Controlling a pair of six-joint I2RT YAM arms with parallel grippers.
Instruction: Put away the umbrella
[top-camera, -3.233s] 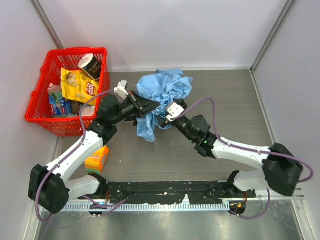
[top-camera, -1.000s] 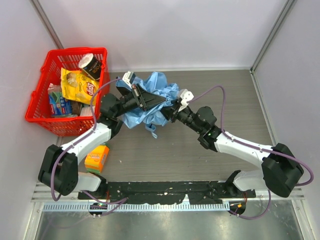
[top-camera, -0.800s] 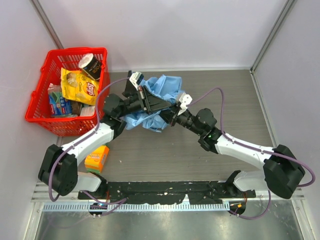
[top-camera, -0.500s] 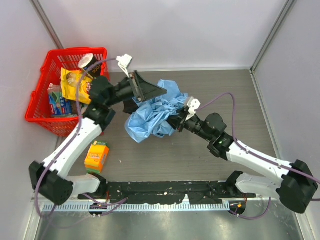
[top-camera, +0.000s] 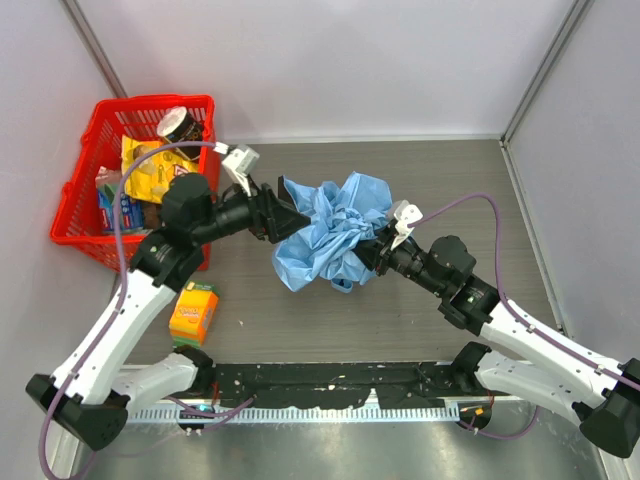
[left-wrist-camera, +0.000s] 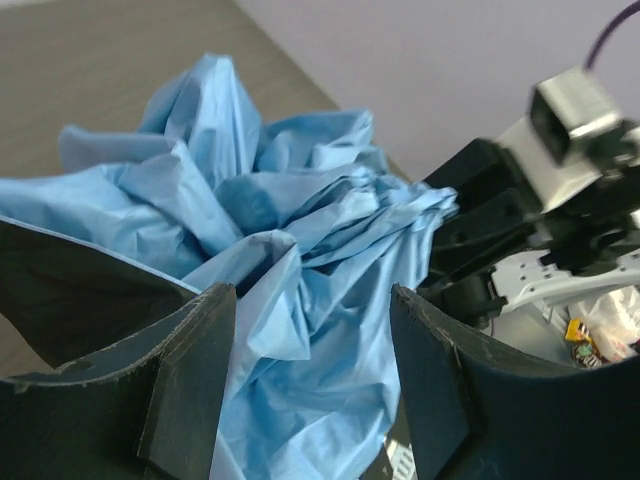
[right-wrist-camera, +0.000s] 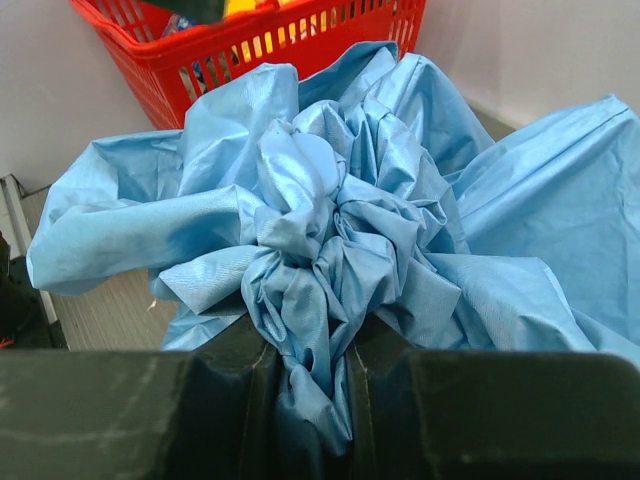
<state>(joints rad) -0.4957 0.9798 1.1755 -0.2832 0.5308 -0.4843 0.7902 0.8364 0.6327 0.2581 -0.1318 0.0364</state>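
Observation:
The umbrella (top-camera: 335, 225) is a crumpled bundle of light sky-blue cloth at mid-table; its shaft and most of its handle are hidden. My right gripper (top-camera: 372, 255) is shut on a bunched fold of the umbrella (right-wrist-camera: 310, 300) at its right side, the cloth pinched between both fingers. At the bundle's left edge my left gripper (top-camera: 292, 212) stands open. In the left wrist view the umbrella (left-wrist-camera: 300, 260) fills the gap between the spread fingers (left-wrist-camera: 185, 370), and neither finger presses on it.
A red basket (top-camera: 100, 215) with snack packets and a cup stands at the back left, its rim (right-wrist-camera: 250, 45) also behind the cloth in the right wrist view. An orange carton (top-camera: 194, 313) lies near the left arm. Grey walls close in the table.
My left gripper has opened, letting go of the cloth, and has drawn back to the left. My right gripper has carried the bundle to the right and nearer.

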